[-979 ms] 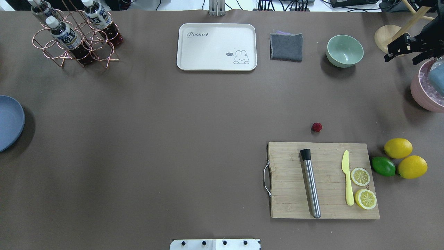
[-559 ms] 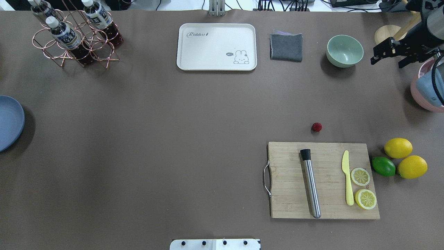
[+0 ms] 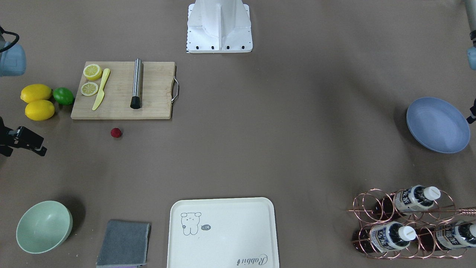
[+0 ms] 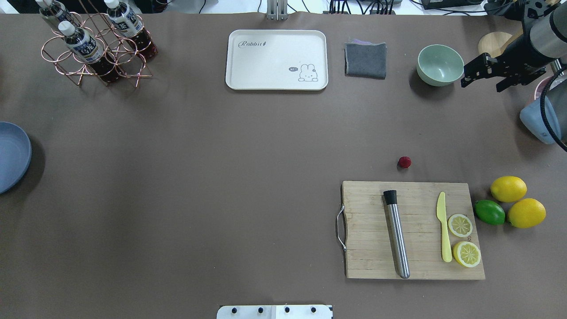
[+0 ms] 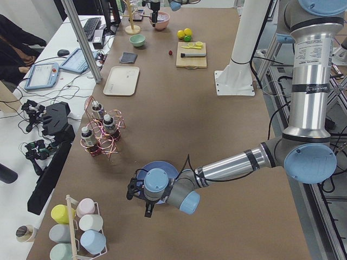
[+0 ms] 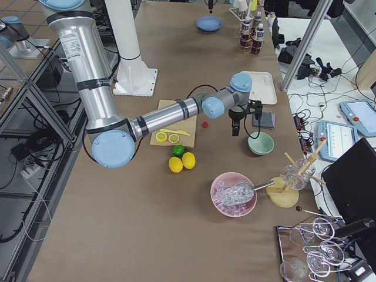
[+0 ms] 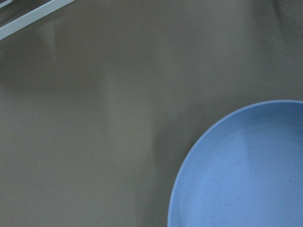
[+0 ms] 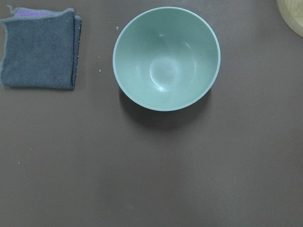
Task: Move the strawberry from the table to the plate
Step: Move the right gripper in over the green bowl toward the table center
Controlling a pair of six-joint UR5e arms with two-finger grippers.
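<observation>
The strawberry (image 4: 404, 162), small and dark red, lies on the table (image 4: 221, 177) just beyond the cutting board's far edge. At the table's far left edge sits the blue-grey plate (image 4: 11, 155), which holds nothing; it also fills the lower right of the left wrist view (image 7: 246, 170). My right gripper (image 4: 480, 86) hovers open and empty beside the green bowl, well beyond and right of the strawberry. My left gripper (image 5: 138, 203) hangs at the plate's (image 5: 162, 167) edge, open and empty.
A wooden cutting board (image 4: 367, 261) carries a steel muddler, a yellow knife and two lemon slices. Two lemons and a lime (image 4: 489, 212) lie to its right. The green bowl (image 4: 440, 64), grey cloth (image 4: 365, 60), cream tray (image 4: 277, 60) and bottle rack (image 4: 95, 44) line the far side.
My right gripper has moved left, from above the pink bowl at the table's right edge to beside the green bowl. The strawberry and the plate have stayed put.
</observation>
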